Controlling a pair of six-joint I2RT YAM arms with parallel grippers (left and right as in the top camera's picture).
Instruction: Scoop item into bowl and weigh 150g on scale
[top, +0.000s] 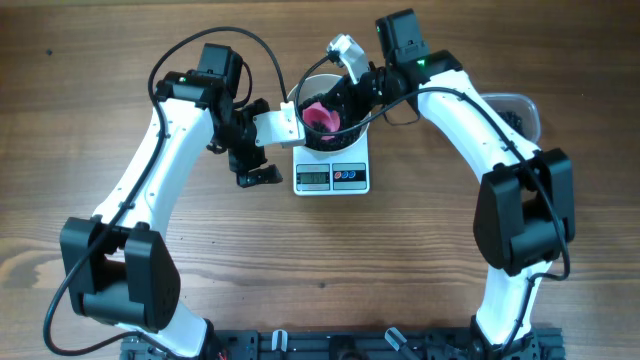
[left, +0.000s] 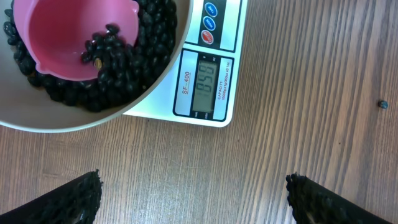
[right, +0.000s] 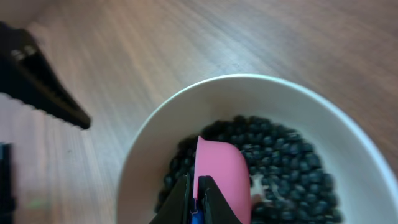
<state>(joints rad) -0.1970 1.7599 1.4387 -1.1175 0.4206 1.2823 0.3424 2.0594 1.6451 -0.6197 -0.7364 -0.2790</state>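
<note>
A brown wooden table (top: 420, 260) with long, streaked grain fills every view, and nothing of the room beyond it shows; a black rail (top: 330, 345) runs along its near edge, where the two white arms are mounted. Near the far middle of the table sits a small white square digital scale (top: 332, 177), and on its platform stands a round, deep white bowl (left: 93, 121) that overhangs the platform toward the left arm. The bowl holds a glossy heap of small round black beans (right: 280, 155), and a pink plastic scoop (left: 74, 31) rests in the heap with a few beans lying inside it. The right gripper (right: 198, 200) reaches over the bowl from the far right, its fingers pinched tight on the scoop's handle. The left gripper (left: 196, 193) hovers above bare wood just beside the scale's left front corner, its jaws spread wide and holding nothing. The scale's grey display (left: 208, 78) shows digits that are too faint to read with certainty, and coloured round buttons (left: 210, 25) sit beside it. One stray bean (left: 384, 104) lies on the wood, well apart from the scale. A clear plastic tub (top: 515, 105) stands behind the right arm, largely hidden by it.
</note>
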